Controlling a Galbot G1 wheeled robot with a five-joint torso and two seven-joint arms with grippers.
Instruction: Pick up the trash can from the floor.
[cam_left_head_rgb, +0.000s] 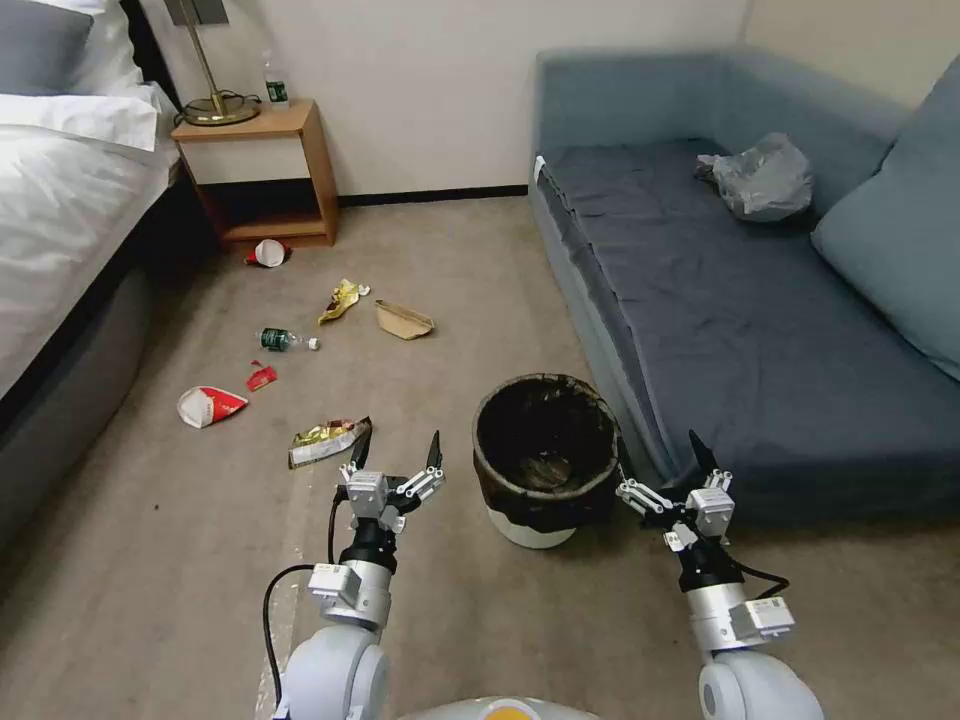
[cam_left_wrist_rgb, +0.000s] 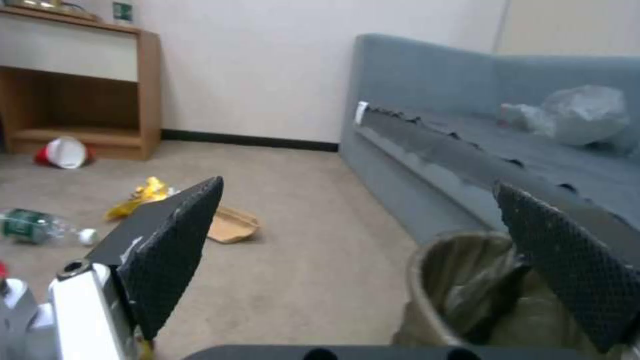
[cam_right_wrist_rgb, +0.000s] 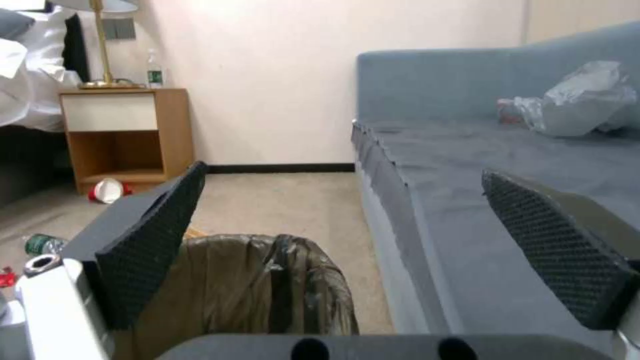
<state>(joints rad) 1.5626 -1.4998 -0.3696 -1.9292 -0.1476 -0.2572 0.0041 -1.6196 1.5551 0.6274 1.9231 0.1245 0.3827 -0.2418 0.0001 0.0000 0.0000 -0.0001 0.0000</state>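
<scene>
the trash can (cam_left_head_rgb: 545, 455) stands upright on the floor (cam_left_head_rgb: 450, 620), on the carpet just beside the front edge of the blue sofa (cam_left_head_rgb: 760, 330), its black liner folded over the rim and its mouth open to the head camera. standing free like this, with carpet bare on its near side, it looks reachable from both flanks, which is probably why the arms are set one to each side of it.

the left tool (cam_left_head_rgb: 397, 460) hangs above the carpet to the can's left, near but clear of it, fingers spread wide and holding nothing. the right tool (cam_left_head_rgb: 660, 468) sits at the can's right, between the can and the sofa front, also released and empty; its nearer finger comes very close to the liner, though whether it touches cannot be told. the lift has not begun.

litter lies well apart toward the bed: a snack wrapper (cam_left_head_rgb: 328, 440), a plastic bottle (cam_left_head_rgb: 285, 340), a crushed red cup (cam_left_head_rgb: 208, 405).
</scene>
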